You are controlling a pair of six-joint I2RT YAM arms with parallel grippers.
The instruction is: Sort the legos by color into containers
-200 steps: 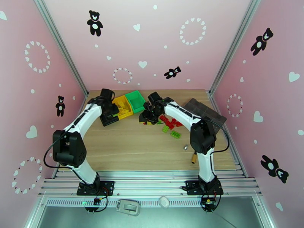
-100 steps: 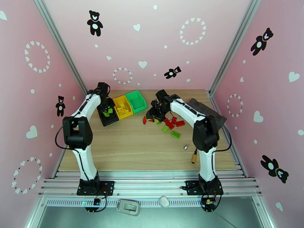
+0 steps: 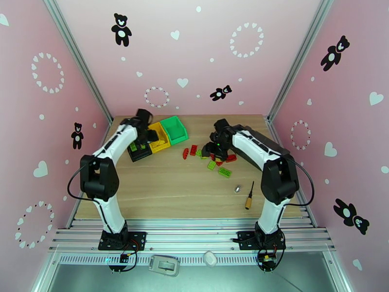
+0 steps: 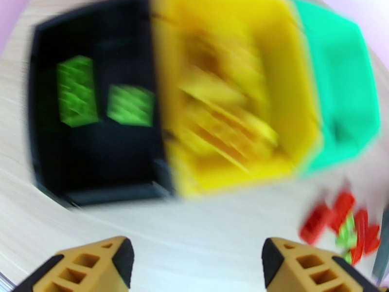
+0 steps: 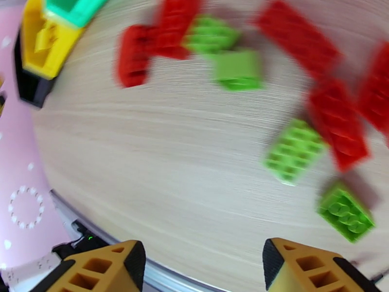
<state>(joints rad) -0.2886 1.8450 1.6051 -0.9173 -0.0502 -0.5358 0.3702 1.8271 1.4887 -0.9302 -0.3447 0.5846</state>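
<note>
The containers stand in a joined row at the back left: black (image 3: 138, 155), yellow (image 3: 160, 137) and green (image 3: 174, 129). In the left wrist view the black bin (image 4: 92, 156) holds two green legos (image 4: 130, 105), the yellow bin (image 4: 228, 118) holds yellow ones, and the green bin (image 4: 340, 93) looks empty. My left gripper (image 3: 147, 137) (image 4: 194, 249) hovers open above the black and yellow bins, holding nothing. Red legos (image 3: 189, 151) (image 5: 301, 37) and green legos (image 3: 224, 172) (image 5: 293, 150) lie scattered mid-table. My right gripper (image 3: 214, 149) (image 5: 204, 259) hangs open over them, empty.
A flat dark grey tray (image 3: 265, 142) lies at the back right under the right arm. A screwdriver-like tool (image 3: 250, 195) with an orange-brown handle and a small metal piece (image 3: 237, 189) rest on the near right of the table. Pink walls close three sides.
My left gripper opened over the black bin and a green brick now lies in it. My right gripper opened and shifted right, leaving two red bricks behind at the pile's left.
</note>
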